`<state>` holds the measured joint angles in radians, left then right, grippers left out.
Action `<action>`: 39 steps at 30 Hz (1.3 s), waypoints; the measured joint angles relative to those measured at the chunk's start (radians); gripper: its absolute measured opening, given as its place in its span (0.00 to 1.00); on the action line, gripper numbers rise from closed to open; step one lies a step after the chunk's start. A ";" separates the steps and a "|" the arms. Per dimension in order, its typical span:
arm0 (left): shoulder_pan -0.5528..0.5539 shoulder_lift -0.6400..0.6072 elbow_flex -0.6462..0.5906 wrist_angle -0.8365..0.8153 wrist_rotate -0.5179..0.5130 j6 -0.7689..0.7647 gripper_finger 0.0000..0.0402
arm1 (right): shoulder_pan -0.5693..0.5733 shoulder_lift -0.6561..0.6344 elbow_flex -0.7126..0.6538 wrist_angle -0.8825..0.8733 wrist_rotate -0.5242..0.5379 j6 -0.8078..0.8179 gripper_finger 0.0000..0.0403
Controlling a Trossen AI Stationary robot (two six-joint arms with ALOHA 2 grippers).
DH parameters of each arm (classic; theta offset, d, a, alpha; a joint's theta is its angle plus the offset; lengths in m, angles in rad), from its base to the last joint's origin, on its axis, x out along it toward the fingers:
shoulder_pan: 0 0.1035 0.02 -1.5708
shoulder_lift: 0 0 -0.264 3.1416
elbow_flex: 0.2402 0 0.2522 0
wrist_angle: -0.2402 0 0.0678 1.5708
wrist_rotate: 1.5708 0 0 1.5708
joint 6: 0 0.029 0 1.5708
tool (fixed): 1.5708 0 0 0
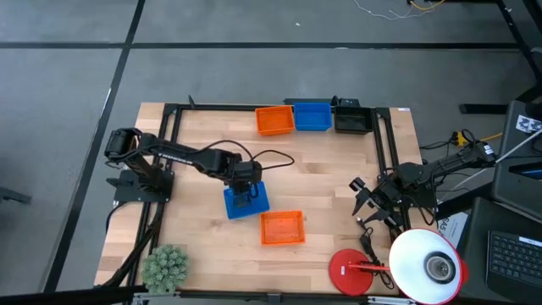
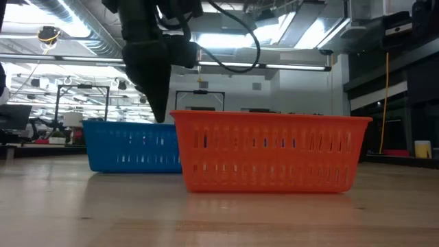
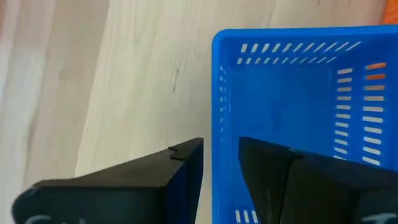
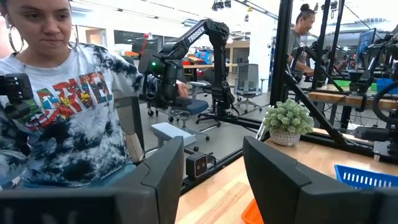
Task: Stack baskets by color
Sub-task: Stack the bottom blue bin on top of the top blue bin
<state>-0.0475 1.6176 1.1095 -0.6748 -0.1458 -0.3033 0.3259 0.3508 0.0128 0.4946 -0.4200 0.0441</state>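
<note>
A blue basket (image 1: pixel 246 201) stands with its base flat on the table's middle (image 2: pixel 130 147). An orange basket (image 1: pixel 282 227) stands just nearer and to the right of it. My left gripper (image 3: pixel 221 149) hangs open over the blue basket, pointing steeply down. One finger is inside the basket's left wall (image 3: pixel 217 93) and one outside, with a gap on each side. Orange (image 1: pixel 274 119), blue (image 1: pixel 312 117) and black (image 1: pixel 351 119) baskets line the far edge. My right gripper (image 1: pixel 366 203) waits open at the table's right, nothing between its fingers (image 4: pixel 211 180).
A green fuzzy plant (image 1: pixel 165 267) sits at the near left corner. A red lamp base (image 1: pixel 356 269) with a white shade (image 1: pixel 428 264) stands at the near right. A black frame rail (image 1: pixel 174 152) borders the table. A person (image 4: pixel 62 93) sits at the near side of the table.
</note>
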 joint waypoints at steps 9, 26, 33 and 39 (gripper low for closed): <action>0.035 0.028 0.002 -0.004 0.016 -0.001 0.27 | 0.000 0.001 0.000 -0.003 0.000 0.000 0.42; 0.032 0.127 0.001 0.015 0.057 0.040 0.35 | 0.000 0.000 0.000 -0.010 0.000 0.000 0.42; 0.032 0.210 0.000 0.069 0.052 0.135 0.19 | 0.000 0.000 0.000 -0.013 0.000 0.002 0.42; 0.092 0.182 0.133 -0.019 0.041 0.255 0.01 | 0.000 0.000 0.000 -0.013 0.000 0.001 0.42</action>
<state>0.0442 1.7997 1.2421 -0.6939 -0.1051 -0.0482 0.3256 0.3508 0.0128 0.4812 -0.4198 0.0449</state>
